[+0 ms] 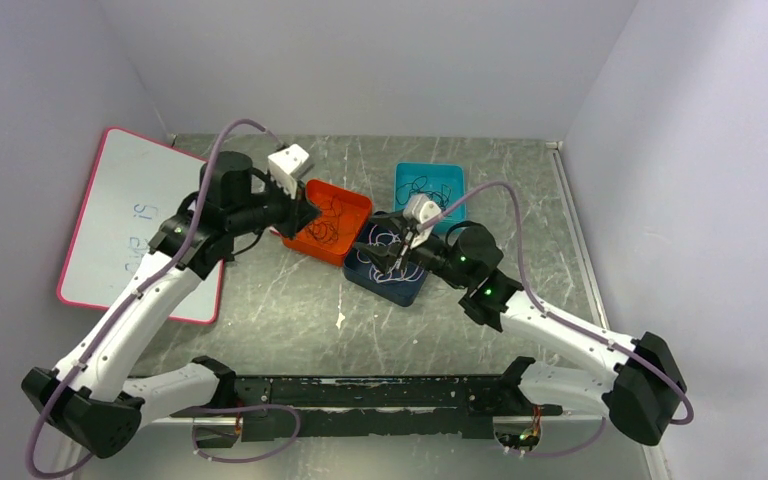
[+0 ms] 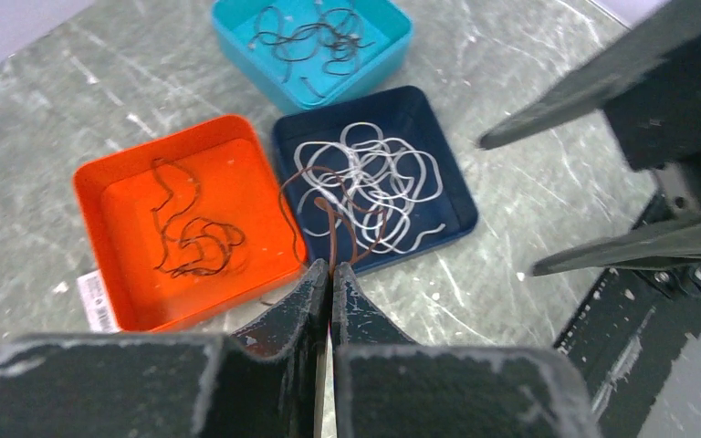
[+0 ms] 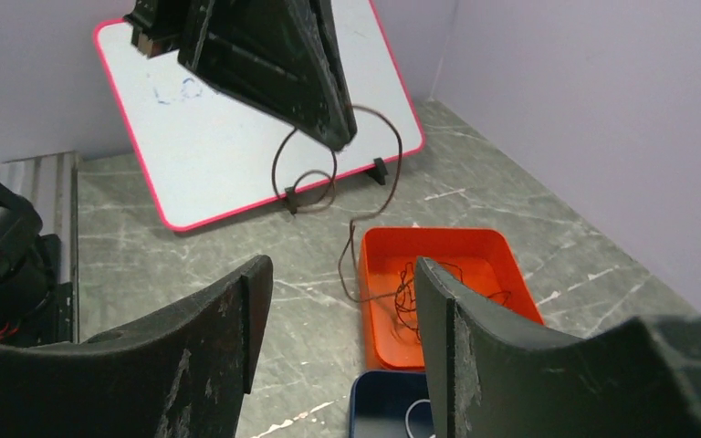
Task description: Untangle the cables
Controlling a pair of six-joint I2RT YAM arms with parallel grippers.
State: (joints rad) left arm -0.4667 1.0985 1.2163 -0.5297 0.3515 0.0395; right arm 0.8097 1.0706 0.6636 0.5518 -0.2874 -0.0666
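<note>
The left gripper (image 2: pixel 330 278) is clenched on a thin dark cable (image 2: pixel 331 239) whose far end is hard to trace between the orange tray (image 2: pixel 237 182) and navy tray (image 2: pixel 411 114), near the tabletop's (image 1: pixel 290 320) far edge. The right gripper (image 3: pixel 342 269) hangs released above the white cable (image 2: pixel 376 178); open room lies toward the near edge.

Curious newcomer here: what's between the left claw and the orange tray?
A thin brown cable hangs in loops from the shut left gripper toward the orange tray, seen in the right wrist view.

Cables (image 2: pixel 370 187) in three adjoining trays (image 2: pixel 128 196); whiteboard (image 1: pixel 130 230) to their left.
</note>
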